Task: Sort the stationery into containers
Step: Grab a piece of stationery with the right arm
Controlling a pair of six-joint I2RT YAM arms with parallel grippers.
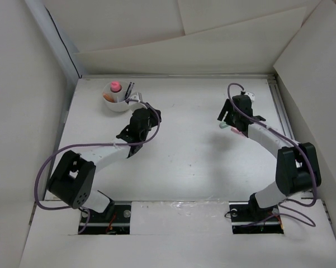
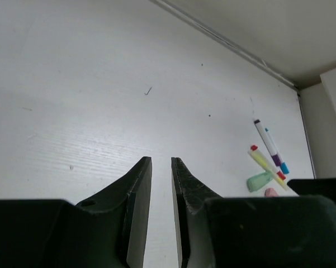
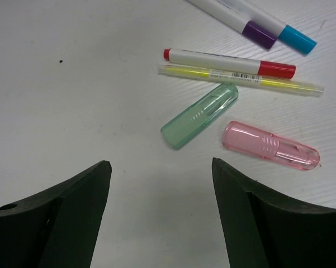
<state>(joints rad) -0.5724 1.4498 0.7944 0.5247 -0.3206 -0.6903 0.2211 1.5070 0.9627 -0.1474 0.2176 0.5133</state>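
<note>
The white divided cup (image 1: 118, 100) stands at the far left with a pink-capped tube (image 1: 116, 86), an orange piece (image 1: 107, 97) and thin pens (image 1: 129, 92) in it. My left gripper (image 1: 155, 115) (image 2: 161, 160) hovers just right of the cup, open by a narrow gap and empty. My right gripper (image 1: 228, 118) (image 3: 161, 163) is wide open above the table. Just beyond its tips lie a green piece (image 3: 200, 116) (image 2: 260, 181), a pink piece (image 3: 270, 145), a red-capped marker (image 3: 229, 62), a yellow pen (image 3: 240, 79), and purple-capped (image 3: 251, 29) and blue-capped (image 3: 288, 34) markers.
White walls enclose the table on the left, back and right. A metal rail (image 1: 279, 109) runs along the right edge close to the right arm. Purple cables loop from both arms (image 1: 45, 178).
</note>
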